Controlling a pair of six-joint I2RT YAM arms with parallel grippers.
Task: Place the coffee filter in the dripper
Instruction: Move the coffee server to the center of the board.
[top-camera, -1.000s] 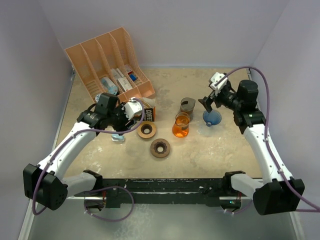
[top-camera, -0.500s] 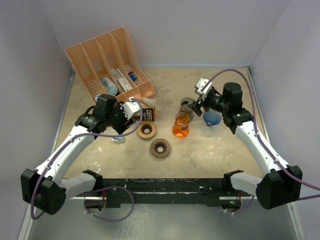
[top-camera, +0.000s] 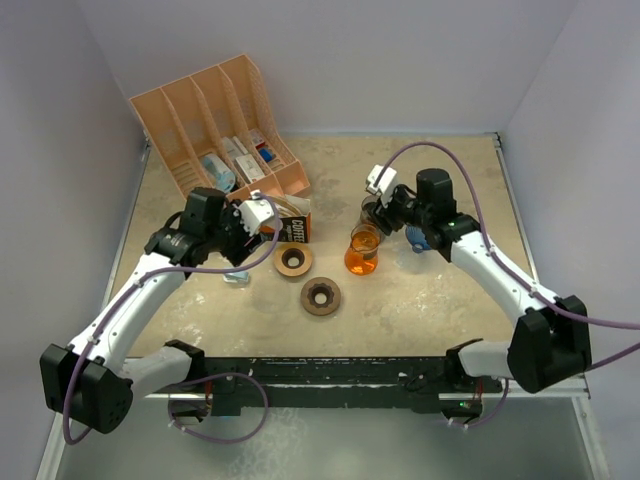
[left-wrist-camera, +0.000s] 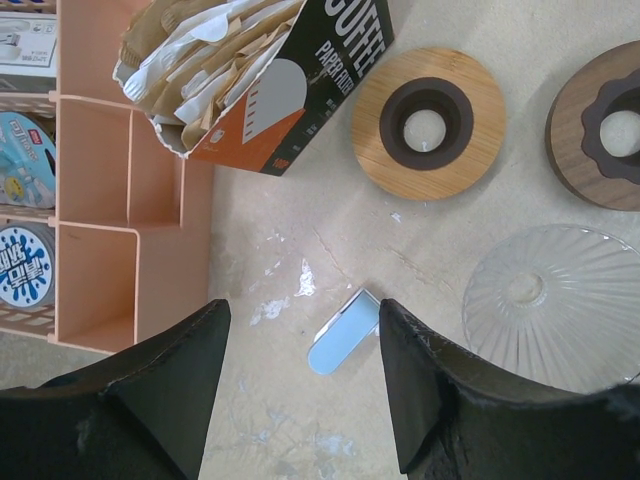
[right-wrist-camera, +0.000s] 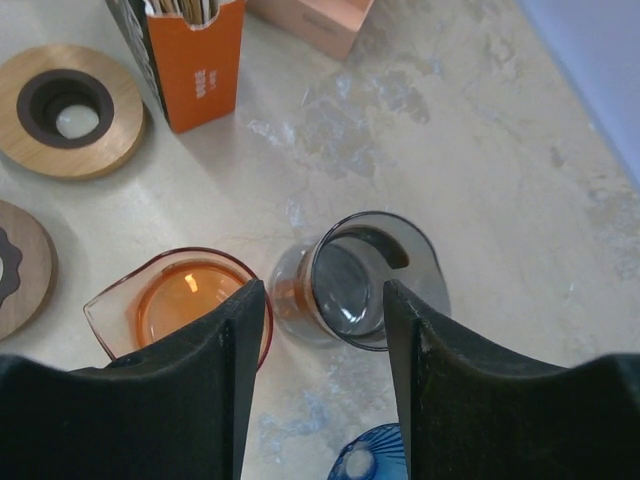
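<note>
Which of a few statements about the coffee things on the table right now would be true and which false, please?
1. The left tool and the right tool are both open and empty. True.
2. The filter box is sealed shut. False: it is open, and paper filters stick out of it.
3. A filter already sits in the clear dripper. False: the clear dripper is empty.
4. The orange glass stands right beside the smoky glass. True.
</note>
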